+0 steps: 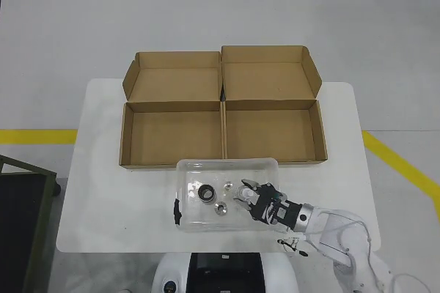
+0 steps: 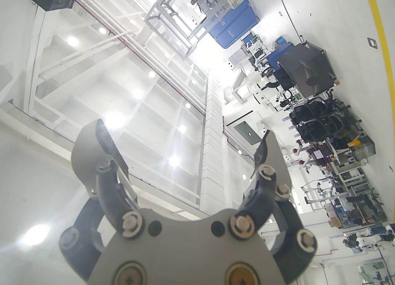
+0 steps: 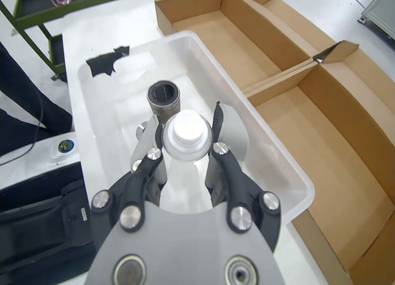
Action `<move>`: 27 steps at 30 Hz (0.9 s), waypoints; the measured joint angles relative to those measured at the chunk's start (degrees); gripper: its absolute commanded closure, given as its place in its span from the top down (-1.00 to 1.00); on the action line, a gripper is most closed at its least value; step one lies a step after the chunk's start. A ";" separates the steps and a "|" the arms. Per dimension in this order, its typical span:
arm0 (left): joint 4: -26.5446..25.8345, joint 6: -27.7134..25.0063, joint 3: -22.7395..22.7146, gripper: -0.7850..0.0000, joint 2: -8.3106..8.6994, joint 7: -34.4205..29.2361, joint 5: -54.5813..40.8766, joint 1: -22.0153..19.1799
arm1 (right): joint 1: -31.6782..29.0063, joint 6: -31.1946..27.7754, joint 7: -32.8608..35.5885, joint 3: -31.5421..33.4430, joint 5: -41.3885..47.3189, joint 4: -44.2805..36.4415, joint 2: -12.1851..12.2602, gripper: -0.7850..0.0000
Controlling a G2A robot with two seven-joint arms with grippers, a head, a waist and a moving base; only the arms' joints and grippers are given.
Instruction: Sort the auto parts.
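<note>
White tabletop is carrying a clear bin before two cardboard boxes; inside the bin, the right gripper is clenching a white stepped part, likely for lifting toward a box.

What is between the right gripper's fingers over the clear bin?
A round white part, held by the right gripper with its fingers pressed on both sides, above the clear bin. The right wrist view shows this.

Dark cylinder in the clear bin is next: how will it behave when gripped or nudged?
The dark cylinder looks like rigid metal, so probably heavy for its size. Its smooth round wall may slip in a grip. It seems to stand on end in the clear bin; a nudge could tip it and set it rolling.
</note>
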 measured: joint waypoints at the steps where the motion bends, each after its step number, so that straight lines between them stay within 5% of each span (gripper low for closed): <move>1: 0.00 0.00 0.00 1.00 0.00 0.00 0.00 0.00 | 0.06 0.02 -0.33 0.10 1.15 -0.06 0.01 -1.00; 17: 0.00 0.00 0.00 1.00 0.00 0.00 0.00 0.00 | 3.05 7.15 -13.16 -2.85 32.80 5.27 -1.30 -1.00; 27: 0.00 0.00 0.00 1.00 0.00 0.00 0.00 0.00 | 3.40 10.38 -19.04 -2.17 38.32 3.03 -1.79 -1.00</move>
